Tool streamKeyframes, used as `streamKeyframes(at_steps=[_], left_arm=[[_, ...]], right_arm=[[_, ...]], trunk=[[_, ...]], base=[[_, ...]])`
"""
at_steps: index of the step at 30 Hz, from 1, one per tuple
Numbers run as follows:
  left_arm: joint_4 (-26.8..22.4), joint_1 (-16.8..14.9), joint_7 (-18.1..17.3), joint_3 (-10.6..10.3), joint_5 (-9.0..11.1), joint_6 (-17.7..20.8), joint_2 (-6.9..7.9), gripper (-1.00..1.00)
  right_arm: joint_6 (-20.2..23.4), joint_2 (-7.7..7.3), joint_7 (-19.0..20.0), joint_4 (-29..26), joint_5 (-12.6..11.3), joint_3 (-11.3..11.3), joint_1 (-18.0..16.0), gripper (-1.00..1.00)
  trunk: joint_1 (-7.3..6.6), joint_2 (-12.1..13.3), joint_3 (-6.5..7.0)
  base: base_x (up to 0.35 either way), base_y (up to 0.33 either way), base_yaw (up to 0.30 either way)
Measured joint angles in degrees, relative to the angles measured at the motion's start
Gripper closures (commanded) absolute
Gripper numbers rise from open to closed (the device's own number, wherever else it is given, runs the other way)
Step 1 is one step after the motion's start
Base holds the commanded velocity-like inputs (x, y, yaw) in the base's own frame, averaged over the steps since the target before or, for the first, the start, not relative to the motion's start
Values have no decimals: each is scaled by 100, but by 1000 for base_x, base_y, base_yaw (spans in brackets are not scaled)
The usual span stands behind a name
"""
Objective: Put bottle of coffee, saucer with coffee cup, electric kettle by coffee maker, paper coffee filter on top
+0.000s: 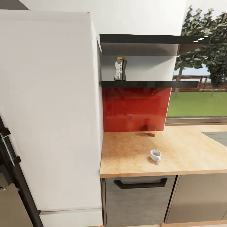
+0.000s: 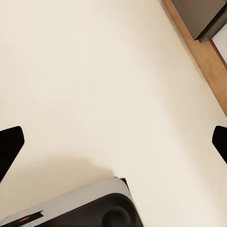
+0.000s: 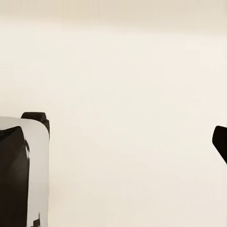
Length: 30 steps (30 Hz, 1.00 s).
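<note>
Right end effector [image 3: 113, 142] w/ dark fingertips [image 3: 220, 142] spread wide apart, pale cream floor [image 3: 132, 94] below, grey-black robot base [image 3: 23, 175] at edge

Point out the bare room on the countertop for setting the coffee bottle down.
The kitchen countertop is bare from the white cabinet across to the coffee cup, and right of the cup up to the grey inset. A small red object crowds the red backsplash. The bottle of coffee stands on the kitchen shelf.
</note>
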Motion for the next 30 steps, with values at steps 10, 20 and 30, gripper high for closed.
streamKeyframes(at_steps=[10, 20, 30], left_arm=[[73, 0, 0, -1, 31, 246, 7, -100], [127, 0, 0, 11, 27, 253, -1, -100], [131, 1, 0, 14, 13, 253, 2, -100]], right_arm=[[415, 576, -645, -40, 218, 36, 13, -100], [-107, 644, -506, -108, 536, 47, 6, -100], [-245, 623, -510, -123, 593, 64, 8, -100]], trunk=[[2, 1, 0], [1, 0, 0], [0, 0, 0]], base=[[-120, 0, 0], [-103, 0, 0], [-5, 0, 0]])
